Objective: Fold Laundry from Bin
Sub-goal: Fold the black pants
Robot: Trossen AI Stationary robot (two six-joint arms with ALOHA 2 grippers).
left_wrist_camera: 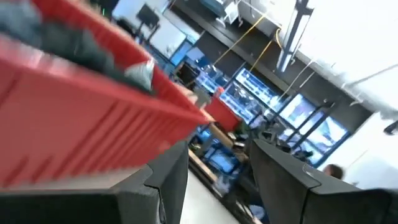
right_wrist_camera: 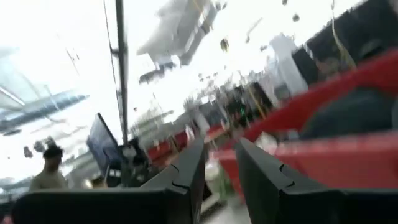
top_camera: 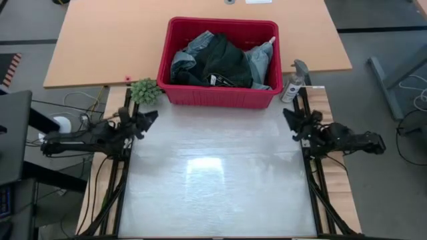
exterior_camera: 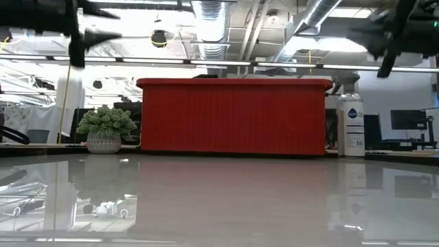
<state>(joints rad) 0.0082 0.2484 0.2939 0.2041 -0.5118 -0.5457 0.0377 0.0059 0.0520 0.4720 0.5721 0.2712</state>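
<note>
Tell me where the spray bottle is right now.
In the high view, the spray bottle stands just off the red bin's right end, beyond the right gripper.

An open-plan lab or workshop; exposed ceiling ducts (exterior_camera: 209, 20) overhead; computer monitors (exterior_camera: 409, 122) on desks behind; strip lighting throughout.

You get bright overhead ceiling lighting here; it throws a broad white glare patch on the glossy grey table top (top_camera: 220, 180) in front of the red slotted plastic bin (top_camera: 220, 97). Both wrist views smear with blur, the right one's background largely washed out white. The low view stays crisp, mirroring the bin.
</note>
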